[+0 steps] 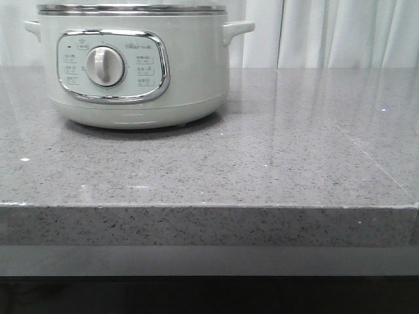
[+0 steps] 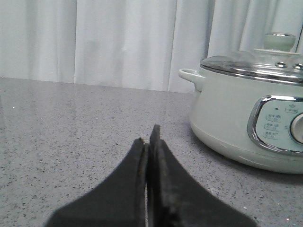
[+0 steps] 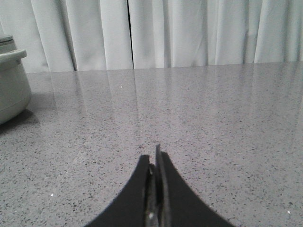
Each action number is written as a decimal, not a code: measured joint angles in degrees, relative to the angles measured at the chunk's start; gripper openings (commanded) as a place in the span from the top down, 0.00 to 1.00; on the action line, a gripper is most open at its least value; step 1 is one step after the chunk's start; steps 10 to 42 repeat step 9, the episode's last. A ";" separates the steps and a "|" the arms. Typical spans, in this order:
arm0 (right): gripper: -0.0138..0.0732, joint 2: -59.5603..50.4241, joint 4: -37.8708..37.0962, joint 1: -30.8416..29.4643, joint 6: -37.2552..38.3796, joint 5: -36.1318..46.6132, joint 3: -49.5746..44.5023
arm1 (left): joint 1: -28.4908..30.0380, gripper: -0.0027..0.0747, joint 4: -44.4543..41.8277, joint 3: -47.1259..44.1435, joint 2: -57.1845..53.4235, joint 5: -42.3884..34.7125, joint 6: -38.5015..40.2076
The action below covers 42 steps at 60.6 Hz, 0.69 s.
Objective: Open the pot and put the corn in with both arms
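Observation:
The pale green-grey pot (image 1: 137,72) stands at the back left of the grey stone counter, its dial facing me. In the left wrist view the pot (image 2: 251,113) carries a glass lid (image 2: 255,64) with a pale knob (image 2: 279,41). My left gripper (image 2: 147,137) is shut with nothing in it, low over the counter and well short of the pot. A sliver of the pot (image 3: 12,85) shows in the right wrist view, where my right gripper (image 3: 155,158) is shut and empty over bare counter. The corn is out of view. Neither gripper shows in the front view.
The speckled grey counter (image 1: 262,163) ends in a thick front edge (image 1: 209,226). White curtains (image 1: 327,33) hang behind it.

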<state>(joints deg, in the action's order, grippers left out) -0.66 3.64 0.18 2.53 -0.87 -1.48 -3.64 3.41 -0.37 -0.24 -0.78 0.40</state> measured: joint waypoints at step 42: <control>0.92 0.00 0.00 0.00 0.00 -0.11 0.00 | 0.00 0.99 0.00 0.00 0.00 0.00 0.00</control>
